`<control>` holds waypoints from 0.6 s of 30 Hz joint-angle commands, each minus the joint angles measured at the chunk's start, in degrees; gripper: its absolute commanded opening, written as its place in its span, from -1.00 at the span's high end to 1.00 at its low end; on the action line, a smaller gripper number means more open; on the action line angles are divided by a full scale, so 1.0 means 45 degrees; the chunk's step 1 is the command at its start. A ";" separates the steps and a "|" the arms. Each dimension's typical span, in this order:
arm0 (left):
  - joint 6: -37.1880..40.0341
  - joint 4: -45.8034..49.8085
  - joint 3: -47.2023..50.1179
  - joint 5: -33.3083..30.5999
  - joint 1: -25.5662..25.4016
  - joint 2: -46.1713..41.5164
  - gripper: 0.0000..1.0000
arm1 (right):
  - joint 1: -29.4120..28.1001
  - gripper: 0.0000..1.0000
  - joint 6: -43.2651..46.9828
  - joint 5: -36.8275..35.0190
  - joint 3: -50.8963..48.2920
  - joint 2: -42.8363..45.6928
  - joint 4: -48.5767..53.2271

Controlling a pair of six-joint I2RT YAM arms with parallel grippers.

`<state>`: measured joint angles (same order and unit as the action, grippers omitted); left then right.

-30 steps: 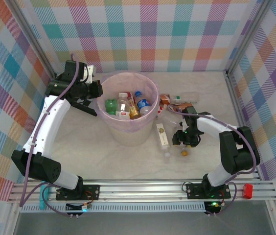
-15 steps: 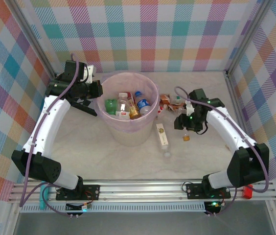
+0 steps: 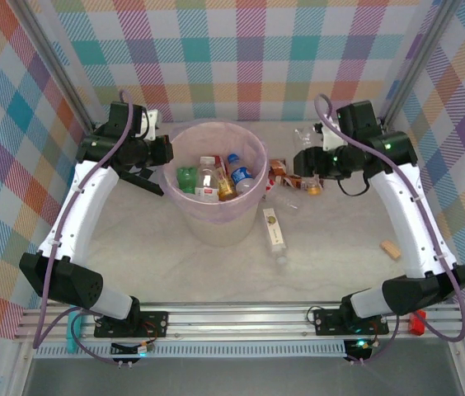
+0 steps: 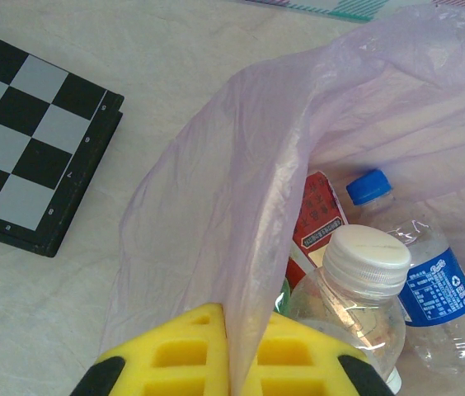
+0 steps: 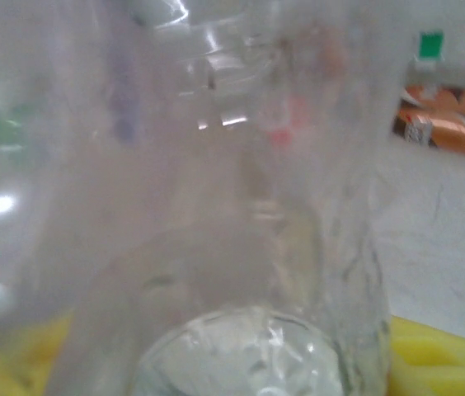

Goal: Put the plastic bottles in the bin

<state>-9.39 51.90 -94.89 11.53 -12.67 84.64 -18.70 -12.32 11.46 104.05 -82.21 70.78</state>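
Bin [image 3: 254,149], mid-table [image 3: 175,257]: four bottles [image 3: 208,178] visible inside.
Left gripper [image 4: 239,330]: jaws pinched together on lilac liner [image 4: 241,190] at the rim.
Right gripper [image 3: 305,162]: clamped on clear bottle [image 5: 232,206], just right of the bin.
Outstanding: yellow-labelled bottle [image 3: 274,228] and a few others lying nearby.

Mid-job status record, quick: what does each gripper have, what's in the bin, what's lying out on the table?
left gripper: shut, pinching the lilac liner at the bin's rim
right gripper: shut on a clear bottle, right of the bin
in bin: several bottles, including a green bottle and a blue-labelled bottle
on table: pale-labelled bottle lying beside the bin; orange-labelled bottles; cork piece; checkerboard
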 commanded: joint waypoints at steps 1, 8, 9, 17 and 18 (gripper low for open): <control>-0.0316 0.0049 0.0394 0.0622 -0.0057 0.0312 1.00 | -0.0824 0.06 0.0393 0.0120 0.1646 -0.1042 0.0729; -0.0336 0.0005 0.0416 0.0713 -0.0192 0.0346 1.00 | -0.2919 0.09 0.0609 -0.0038 0.6083 -0.3828 0.1442; -0.0353 -0.0005 0.0423 0.0734 -0.0211 0.0368 1.00 | -0.3144 0.09 0.0627 -0.0033 0.6577 -0.4238 0.1522; -0.0404 -0.0205 0.0365 0.0815 -0.0388 0.0463 1.00 | -0.4532 0.09 0.0341 -0.0491 0.8867 -0.6848 0.1409; -0.0414 -0.0205 0.0364 0.0835 -0.0417 0.0469 1.00 | -0.4593 0.09 0.0316 -0.0604 0.8884 -0.7033 0.1347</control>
<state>-9.41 50.65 -94.76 11.55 -13.43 84.97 -38.54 -10.68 10.28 142.32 -112.14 76.01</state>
